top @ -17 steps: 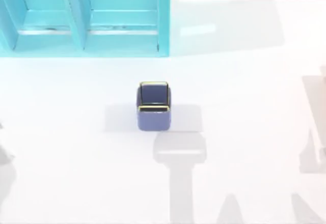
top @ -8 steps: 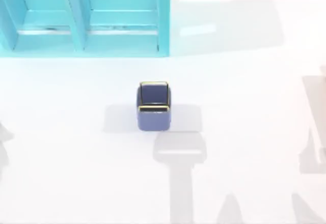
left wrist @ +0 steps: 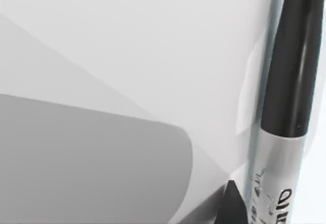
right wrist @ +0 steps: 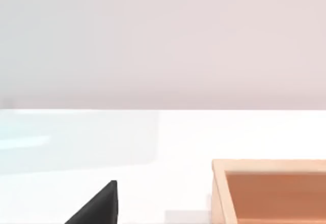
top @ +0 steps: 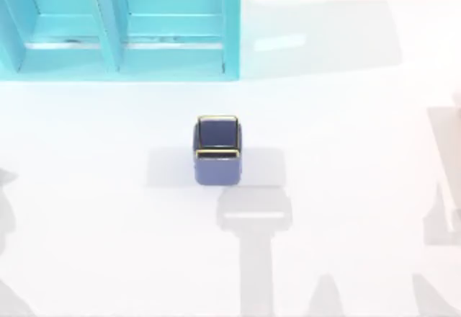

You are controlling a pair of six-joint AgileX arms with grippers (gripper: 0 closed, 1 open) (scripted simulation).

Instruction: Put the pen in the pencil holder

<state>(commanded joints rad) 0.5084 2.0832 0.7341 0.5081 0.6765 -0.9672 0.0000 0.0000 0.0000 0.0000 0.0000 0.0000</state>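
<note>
Meanwhile little changed on the table: pencil holder (top: 217, 151) unmoved at centre. Left wrist view has the pen (left wrist: 285, 107) close beside a dark fingertip; grip state can't be told. Pickup seems underway.

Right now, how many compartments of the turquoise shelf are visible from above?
2: one at the table's far left, one just right of it. The shelf runs past the edge, so more may be hidden.
</note>
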